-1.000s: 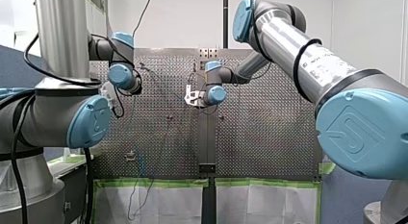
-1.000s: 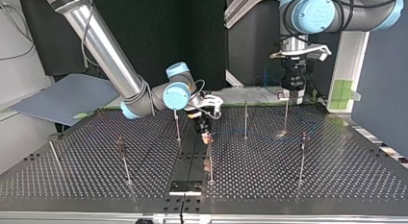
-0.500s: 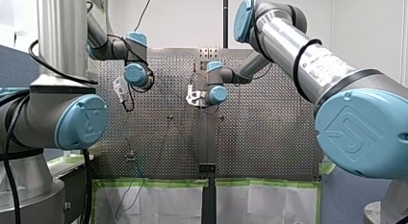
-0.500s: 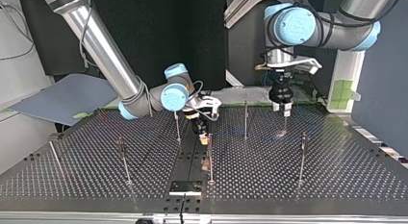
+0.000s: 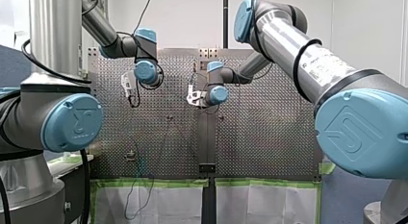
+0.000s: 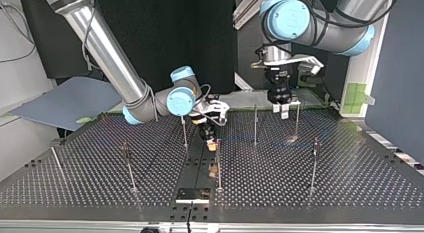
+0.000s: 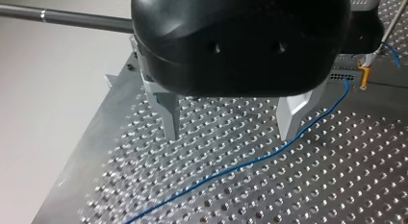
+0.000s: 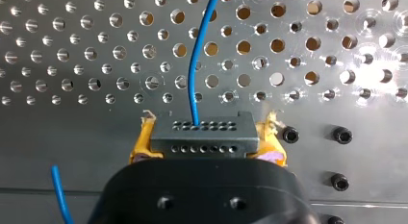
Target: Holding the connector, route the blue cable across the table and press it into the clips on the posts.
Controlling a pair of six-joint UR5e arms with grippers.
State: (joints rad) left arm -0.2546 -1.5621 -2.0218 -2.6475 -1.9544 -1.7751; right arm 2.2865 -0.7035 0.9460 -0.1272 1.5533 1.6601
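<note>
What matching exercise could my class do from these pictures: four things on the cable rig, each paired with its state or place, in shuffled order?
Things:
1. left gripper
2. right gripper
3. connector
4. blue cable

States or places:
A. runs out of the connector and over the perforated table
B. open and empty
C. grey, between yellow pads
D. shut on the connector

Pairs: 1-B; 2-D; 3-C; 4-A

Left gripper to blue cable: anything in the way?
Nothing visible. My left gripper hangs open over the perforated table. The blue cable lies bare on it ahead of the gripper, passing close by one of its fingers. My right gripper is shut on the connector.
</note>
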